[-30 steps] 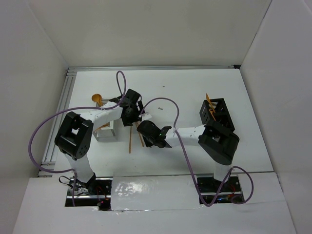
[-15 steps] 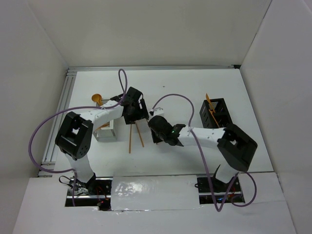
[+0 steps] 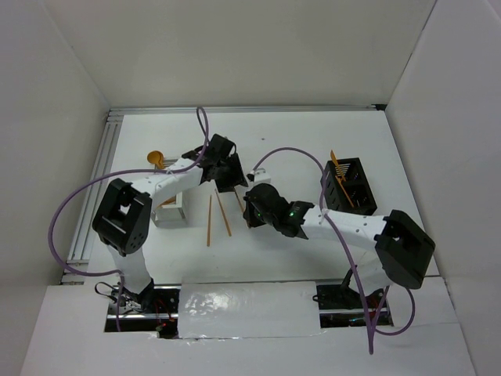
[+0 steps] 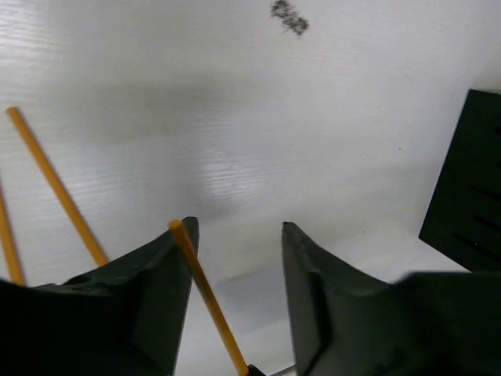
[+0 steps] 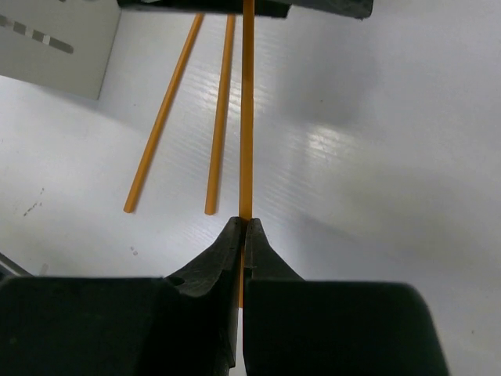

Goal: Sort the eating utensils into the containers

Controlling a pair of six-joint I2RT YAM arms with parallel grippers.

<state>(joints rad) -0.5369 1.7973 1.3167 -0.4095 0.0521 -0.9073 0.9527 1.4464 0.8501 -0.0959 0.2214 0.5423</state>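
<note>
My right gripper [image 5: 245, 222] [image 3: 252, 205] is shut on a thin orange stick [image 5: 247, 117], held off the table and pointing at the left gripper. The stick's far end [image 4: 205, 294] sits between the fingers of my left gripper [image 4: 237, 227] [image 3: 223, 168], close to the left finger. Those jaws stand apart with a clear gap on the stick's right. Two more orange sticks [image 3: 210, 221] [image 3: 225, 215] lie on the table below. The white container [image 3: 169, 213] is partly hidden under the left arm. The black container [image 3: 350, 186] at the right holds orange forks [image 3: 337, 171].
An orange spoon [image 3: 156, 159] sticks up behind the white container, next to the left arm. A metal rail [image 3: 95, 188] runs along the table's left edge. White walls close in the back and both sides. Purple cables loop over both arms.
The right arm has swung to the right and carried its stick up toward the left gripper. The left gripper has shifted right and its jaws have narrowed around the stick's end.
</note>
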